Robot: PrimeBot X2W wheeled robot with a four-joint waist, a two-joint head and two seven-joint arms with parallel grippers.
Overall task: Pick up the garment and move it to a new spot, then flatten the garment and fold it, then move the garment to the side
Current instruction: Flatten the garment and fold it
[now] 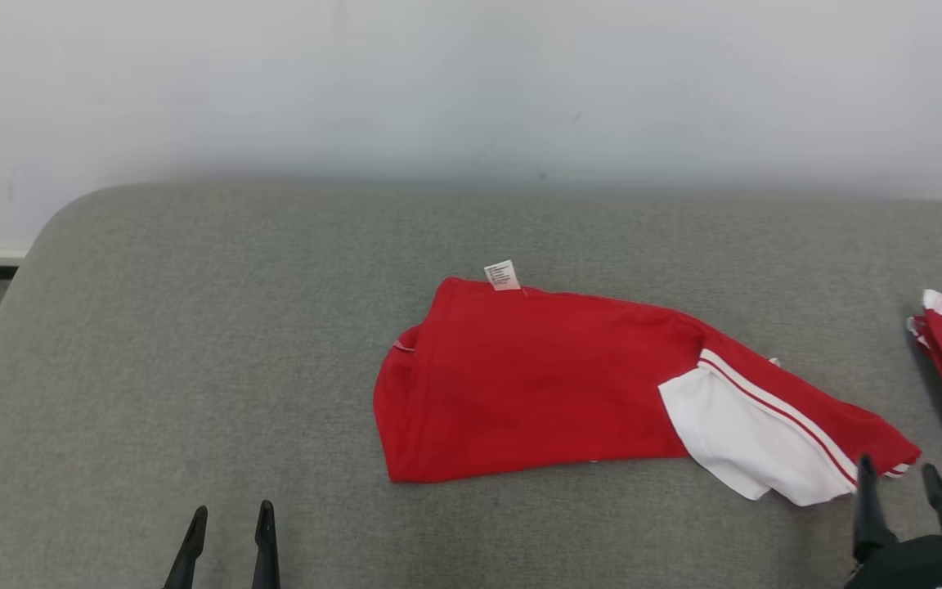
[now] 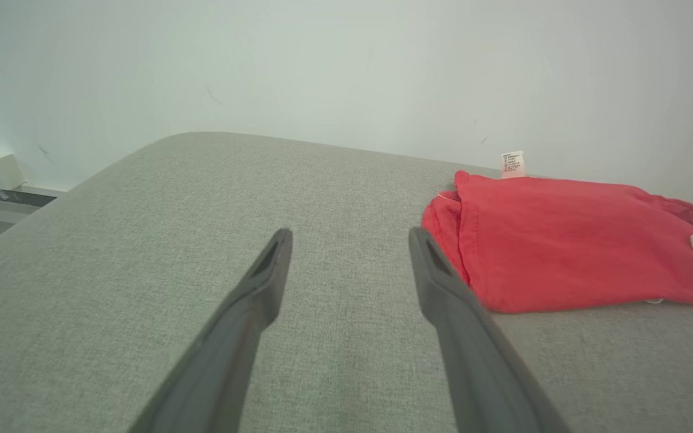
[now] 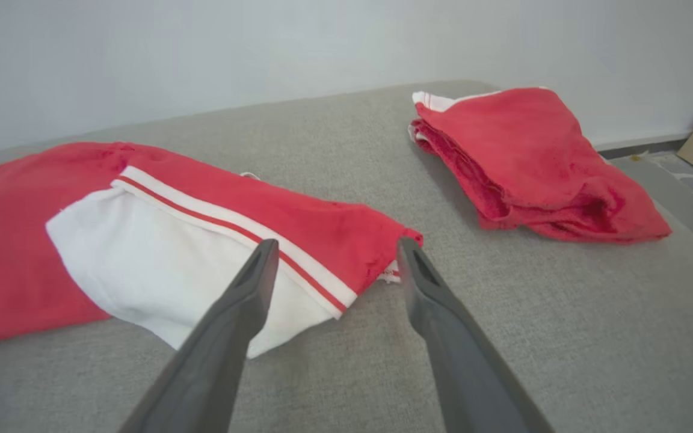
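Right tool point(image 1: 901, 477) spread, garment point(image 1: 536, 384), unreadable label point(image 1: 502, 275)

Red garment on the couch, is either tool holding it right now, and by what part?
Nothing is held. The red garment lies free; the right tool is open at its sleeve end, the left tool open beside it.

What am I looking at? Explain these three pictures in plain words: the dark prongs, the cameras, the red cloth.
This is a two-armed robot. The head view looks down from its head at a grey cushion. The dark prongs are its grippers: the left gripper at lower left, the right gripper at lower right. The other two pictures come from cameras on each wrist, looking along that gripper's fingers.

On the cushion lies a red garment with a white sleeve and a small label. A folded red pile lies further right.

Both grippers are open and hold nothing; the right one is at the sleeve's end.
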